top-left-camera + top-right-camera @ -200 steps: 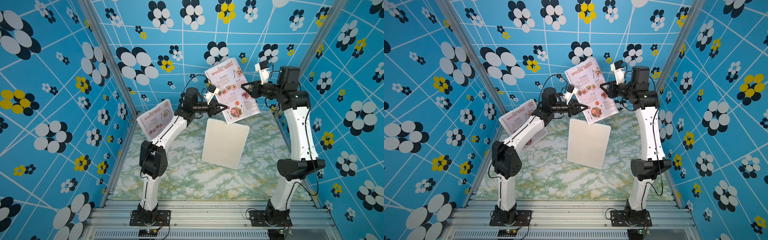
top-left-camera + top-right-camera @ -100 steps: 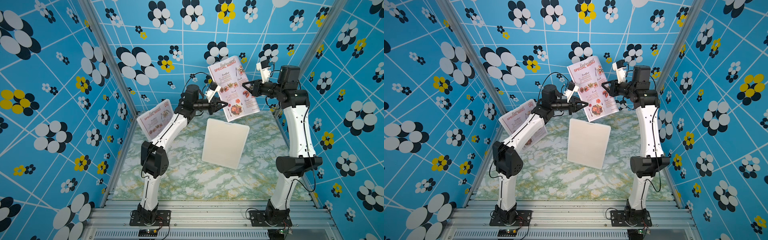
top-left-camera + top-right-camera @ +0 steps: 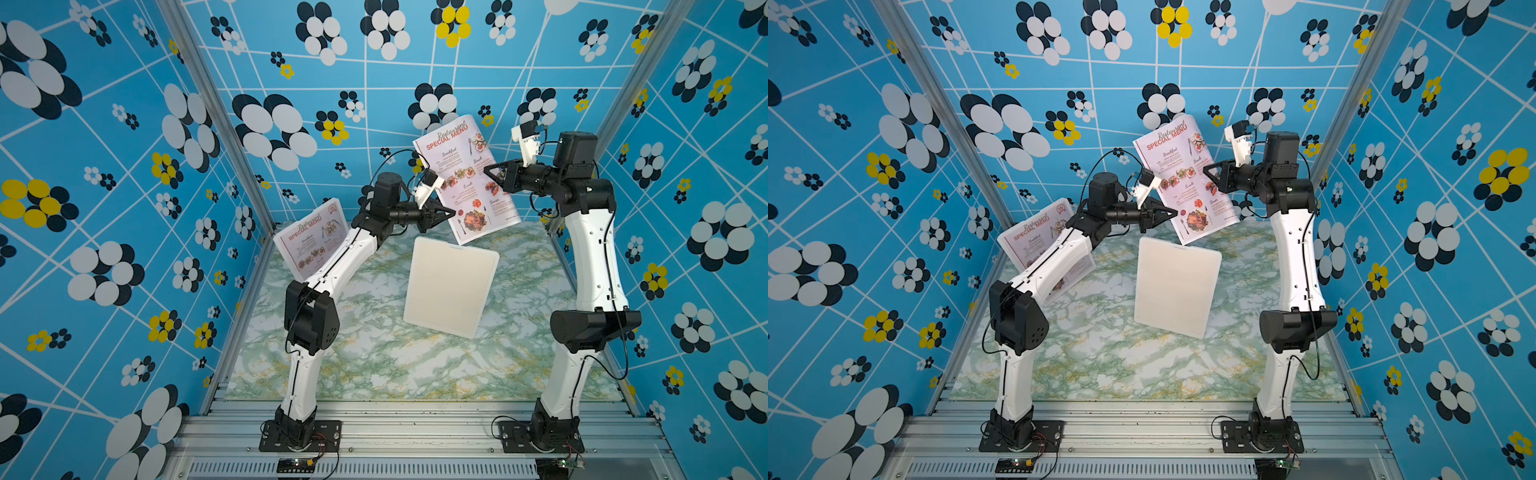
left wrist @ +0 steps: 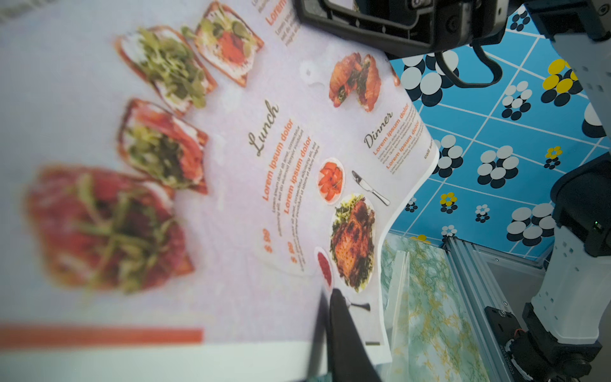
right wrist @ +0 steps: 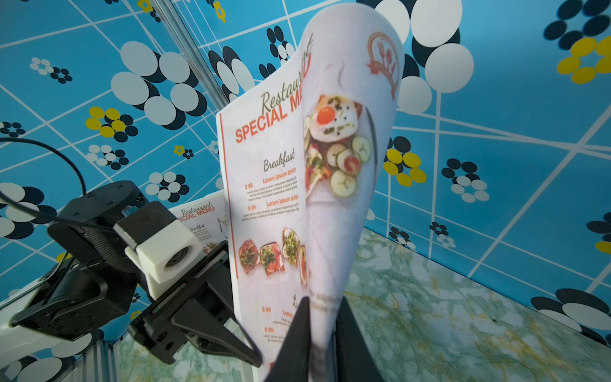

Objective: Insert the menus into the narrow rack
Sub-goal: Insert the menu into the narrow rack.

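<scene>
Insertion not yet begun. The raised menu (image 3: 465, 178) hangs tilted above the white rack (image 3: 451, 291) on the tabletop (image 3: 374, 353). The right pincer (image 3: 489, 171) pinches one side edge, and the left pincer (image 3: 451, 212) pinches the opposite one. The second menu (image 3: 309, 237) leans behind the left arm, untouched.

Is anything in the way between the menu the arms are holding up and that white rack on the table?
Nothing visible. The held menu hangs with its lower corner just over the top edge of the white rack, only air between. The left gripper and right gripper pinch its sides, higher up.
</scene>
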Controlling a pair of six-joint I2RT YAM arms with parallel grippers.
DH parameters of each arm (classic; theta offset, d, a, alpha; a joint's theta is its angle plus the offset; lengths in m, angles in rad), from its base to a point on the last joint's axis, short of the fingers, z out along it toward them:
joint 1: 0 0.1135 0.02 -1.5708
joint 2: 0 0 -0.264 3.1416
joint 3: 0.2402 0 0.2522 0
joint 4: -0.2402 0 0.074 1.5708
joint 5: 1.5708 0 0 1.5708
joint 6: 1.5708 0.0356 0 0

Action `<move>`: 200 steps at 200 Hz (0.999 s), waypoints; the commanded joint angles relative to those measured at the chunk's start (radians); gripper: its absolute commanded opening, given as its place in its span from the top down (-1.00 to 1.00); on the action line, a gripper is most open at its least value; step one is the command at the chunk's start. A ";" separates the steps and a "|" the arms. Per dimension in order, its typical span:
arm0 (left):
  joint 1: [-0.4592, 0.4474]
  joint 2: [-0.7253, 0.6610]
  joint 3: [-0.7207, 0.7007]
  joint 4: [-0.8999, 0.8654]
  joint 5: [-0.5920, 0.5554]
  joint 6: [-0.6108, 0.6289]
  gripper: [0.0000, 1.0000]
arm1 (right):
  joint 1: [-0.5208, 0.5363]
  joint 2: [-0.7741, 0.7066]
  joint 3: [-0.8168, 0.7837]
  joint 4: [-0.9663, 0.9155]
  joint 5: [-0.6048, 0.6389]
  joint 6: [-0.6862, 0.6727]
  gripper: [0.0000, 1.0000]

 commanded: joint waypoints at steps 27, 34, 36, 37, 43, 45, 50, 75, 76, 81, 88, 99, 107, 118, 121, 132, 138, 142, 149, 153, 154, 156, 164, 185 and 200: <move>-0.002 0.018 0.022 -0.021 -0.007 0.036 0.68 | -0.007 0.001 -0.010 0.006 -0.033 0.014 0.67; -0.002 0.020 0.023 -0.020 -0.007 0.036 0.67 | -0.007 0.000 -0.013 0.005 -0.035 0.013 0.67; -0.002 0.020 0.022 -0.020 -0.007 0.036 0.68 | -0.008 -0.001 -0.014 0.005 -0.035 0.013 0.67; -0.002 0.020 0.022 -0.020 -0.008 0.036 0.68 | -0.007 -0.001 -0.014 0.005 -0.036 0.012 0.67; -0.002 0.021 0.022 -0.017 -0.010 0.036 0.67 | -0.008 -0.003 -0.016 0.006 -0.033 0.011 0.67; -0.001 0.023 0.021 -0.017 -0.010 0.036 0.67 | -0.008 -0.003 -0.017 0.007 -0.033 0.011 0.67; -0.002 0.025 0.021 -0.015 -0.010 0.034 0.66 | -0.008 -0.005 -0.019 0.008 -0.032 0.012 0.67; -0.002 0.035 0.037 -0.004 -0.009 0.024 0.64 | -0.015 -0.002 -0.007 0.017 -0.023 0.021 0.67; -0.002 0.036 0.038 -0.004 -0.008 0.024 0.65 | -0.015 -0.002 -0.006 0.018 -0.024 0.022 0.67; -0.002 0.039 0.039 -0.001 -0.009 0.022 0.65 | -0.017 0.000 -0.004 0.021 -0.028 0.029 0.67; -0.002 0.039 0.039 0.003 -0.009 0.018 0.65 | -0.020 0.001 0.001 0.025 -0.031 0.032 0.67; -0.002 0.039 0.039 0.005 -0.007 0.016 0.65 | -0.023 0.004 0.008 0.023 -0.032 0.037 0.67; -0.003 0.040 0.040 0.005 -0.008 0.017 0.65 | -0.023 0.006 0.011 0.022 -0.033 0.039 0.67; -0.002 0.043 0.043 0.002 -0.007 0.019 0.65 | -0.023 0.006 0.012 0.022 -0.034 0.037 0.67; -0.002 0.044 0.043 0.002 -0.008 0.019 0.65 | -0.023 0.006 0.011 0.022 -0.035 0.040 0.67; 0.000 0.046 0.044 0.002 -0.010 0.019 0.65 | -0.023 0.007 0.011 0.024 -0.038 0.043 0.67; -0.001 0.046 0.045 0.004 -0.010 0.018 0.65 | -0.023 0.007 0.010 0.022 -0.039 0.042 0.66; 0.000 0.048 0.045 0.006 -0.011 0.017 0.65 | -0.023 0.007 0.010 0.022 -0.039 0.042 0.67; -0.001 0.048 0.047 0.006 -0.010 0.015 0.65 | -0.023 0.007 0.011 0.021 -0.038 0.042 0.67; -0.001 0.049 0.047 0.009 -0.010 0.013 0.65 | -0.023 0.007 0.010 0.021 -0.039 0.042 0.67; -0.001 0.050 0.047 0.009 -0.010 0.013 0.65 | -0.023 0.007 0.009 0.021 -0.039 0.043 0.67; -0.001 0.050 0.047 0.010 -0.010 0.012 0.65 | -0.023 0.007 0.009 0.020 -0.040 0.042 0.67; -0.001 0.050 0.048 0.013 -0.009 0.009 0.65 | -0.024 0.006 0.007 0.021 -0.044 0.045 0.67; -0.001 0.056 0.052 0.017 -0.006 0.002 0.66 | -0.023 0.007 0.007 0.025 -0.046 0.054 0.67; -0.001 0.054 0.054 0.013 -0.004 0.001 0.67 | -0.023 0.007 0.007 0.026 -0.054 0.059 0.66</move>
